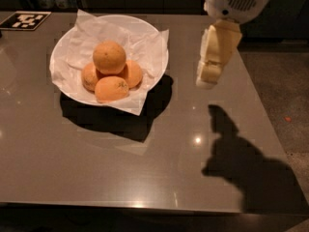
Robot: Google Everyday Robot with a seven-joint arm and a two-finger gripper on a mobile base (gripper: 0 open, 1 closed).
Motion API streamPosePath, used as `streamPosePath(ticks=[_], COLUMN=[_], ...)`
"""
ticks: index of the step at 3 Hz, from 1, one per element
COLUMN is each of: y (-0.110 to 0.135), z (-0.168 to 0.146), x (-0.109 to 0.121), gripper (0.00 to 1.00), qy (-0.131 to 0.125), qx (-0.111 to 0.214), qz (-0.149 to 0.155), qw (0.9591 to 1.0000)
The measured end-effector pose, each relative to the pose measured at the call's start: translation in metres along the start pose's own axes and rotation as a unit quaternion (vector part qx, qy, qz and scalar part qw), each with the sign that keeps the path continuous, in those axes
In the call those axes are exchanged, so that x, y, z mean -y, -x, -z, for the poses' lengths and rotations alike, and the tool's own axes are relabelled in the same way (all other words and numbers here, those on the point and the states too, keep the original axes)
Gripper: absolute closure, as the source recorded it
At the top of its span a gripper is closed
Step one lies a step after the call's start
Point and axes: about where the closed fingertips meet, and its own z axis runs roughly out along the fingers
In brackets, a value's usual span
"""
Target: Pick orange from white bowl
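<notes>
The white bowl (153, 76) stands on the far left part of the grey table (145, 168), lined with crinkled white paper whose corners stick out. Several oranges are piled in it. The orange (109, 57), the roundest one, sits on top of the pile. A flatter oval orange (111, 88) lies in front of it, and two others sit beside and behind. My gripper (208, 79) hangs from the arm at the upper right, above the table, to the right of the bowl and apart from it. It holds nothing.
A black-and-white marker tag (25, 20) lies at the table's far left corner. The table's right edge runs close behind the gripper, with carpeted floor (285, 105) beyond. The arm's shadow (241, 158) falls on the table's front right.
</notes>
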Motion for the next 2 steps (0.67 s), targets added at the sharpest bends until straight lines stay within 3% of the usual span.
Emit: streamPosePath(ticks=[2], y=[0.098], z=[-0.014], x=[0.021], gripper=[0.0], qy=[-0.016], qx=[-0.024], qz=[0.072], qw=[0.997])
